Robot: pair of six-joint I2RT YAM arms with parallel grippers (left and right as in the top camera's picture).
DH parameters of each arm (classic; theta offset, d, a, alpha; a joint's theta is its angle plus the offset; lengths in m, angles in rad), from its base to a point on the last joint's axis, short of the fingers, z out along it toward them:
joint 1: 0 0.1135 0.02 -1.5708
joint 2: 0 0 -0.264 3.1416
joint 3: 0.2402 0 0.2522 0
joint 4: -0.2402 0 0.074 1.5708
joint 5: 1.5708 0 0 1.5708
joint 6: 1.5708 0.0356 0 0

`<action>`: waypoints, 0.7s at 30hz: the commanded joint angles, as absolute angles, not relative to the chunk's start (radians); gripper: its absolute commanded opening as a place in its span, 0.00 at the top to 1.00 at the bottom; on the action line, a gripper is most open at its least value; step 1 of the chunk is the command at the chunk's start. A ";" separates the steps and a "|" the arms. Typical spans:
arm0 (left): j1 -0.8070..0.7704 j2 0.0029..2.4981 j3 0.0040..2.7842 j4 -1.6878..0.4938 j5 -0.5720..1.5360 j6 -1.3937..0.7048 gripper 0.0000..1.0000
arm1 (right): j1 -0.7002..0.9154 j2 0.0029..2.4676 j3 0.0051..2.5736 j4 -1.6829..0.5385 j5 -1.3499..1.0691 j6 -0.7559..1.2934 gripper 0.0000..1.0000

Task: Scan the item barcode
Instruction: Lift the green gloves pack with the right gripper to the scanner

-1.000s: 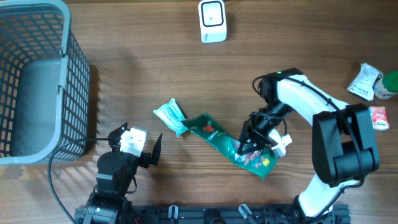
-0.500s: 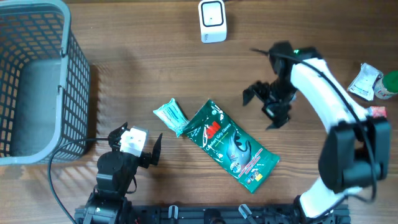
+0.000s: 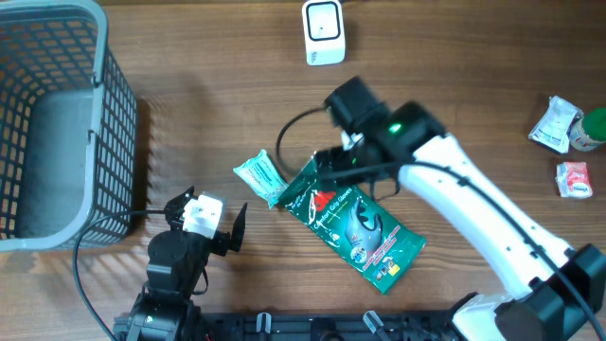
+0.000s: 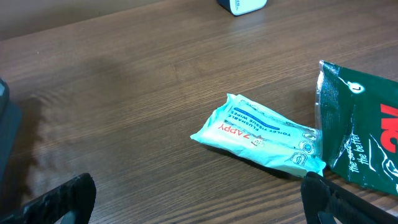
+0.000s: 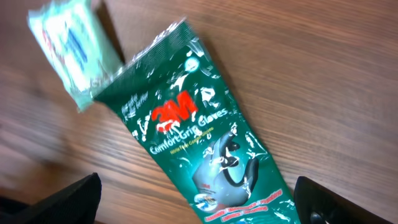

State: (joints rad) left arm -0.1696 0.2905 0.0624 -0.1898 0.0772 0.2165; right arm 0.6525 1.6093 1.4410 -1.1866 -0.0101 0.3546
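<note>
A green 3M gloves pack (image 3: 355, 223) lies flat on the wooden table with its printed front up; it also shows in the right wrist view (image 5: 199, 137) and at the right edge of the left wrist view (image 4: 360, 130). Its upper corner touches a teal Zappy wipes pack (image 3: 260, 177) (image 4: 258, 134) (image 5: 68, 43). My right gripper (image 3: 346, 169) (image 5: 199, 199) hovers open above the green pack, holding nothing. My left gripper (image 3: 208, 214) (image 4: 196, 199) rests open near the front left, short of the wipes. A white scanner (image 3: 324, 31) (image 4: 242, 5) stands at the back.
A grey wire basket (image 3: 118, 142) fills the left side. At the far right lie a crinkled white packet (image 3: 552, 123), a green item (image 3: 594, 130) and a small red-and-white pack (image 3: 575, 179).
My right gripper has opened and let go of the green pack, which now lies flat. The right arm rose, then swung left over the pack's upper end. The left arm is still.
</note>
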 commanded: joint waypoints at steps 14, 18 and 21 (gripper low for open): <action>-0.165 0.287 0.057 -0.189 0.089 0.229 0.00 | 0.852 1.628 0.939 -0.841 -0.099 0.160 0.00; -0.165 0.287 0.057 -0.189 0.089 0.229 0.00 | 0.852 1.631 0.884 -0.781 -0.036 0.189 0.00; -0.165 0.287 0.057 -0.189 0.089 0.229 0.00 | 0.852 1.631 0.854 -0.748 0.009 0.252 0.00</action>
